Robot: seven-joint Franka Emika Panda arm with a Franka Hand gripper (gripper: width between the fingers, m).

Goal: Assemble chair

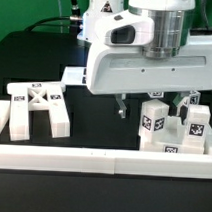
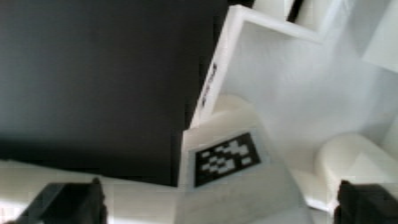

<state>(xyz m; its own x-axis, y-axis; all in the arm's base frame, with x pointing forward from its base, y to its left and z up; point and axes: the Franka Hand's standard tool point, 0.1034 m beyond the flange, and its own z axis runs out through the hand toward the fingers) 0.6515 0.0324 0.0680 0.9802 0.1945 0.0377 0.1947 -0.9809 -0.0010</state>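
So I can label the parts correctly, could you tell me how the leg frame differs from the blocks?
The leg frame lies alone at the exterior view's left; the blocks stand clustered at its right. The leg frame is open, with a crossed brace; the blocks are solid. The leg frame is wide and spread; each block is compact. Both are matte white with black-and-white tags.

Chair parts (image 1: 56, 113) — matte white plastic; robot arm (image 1: 136, 60) — glossy white; tabletop (image 1: 93, 123) matt black.
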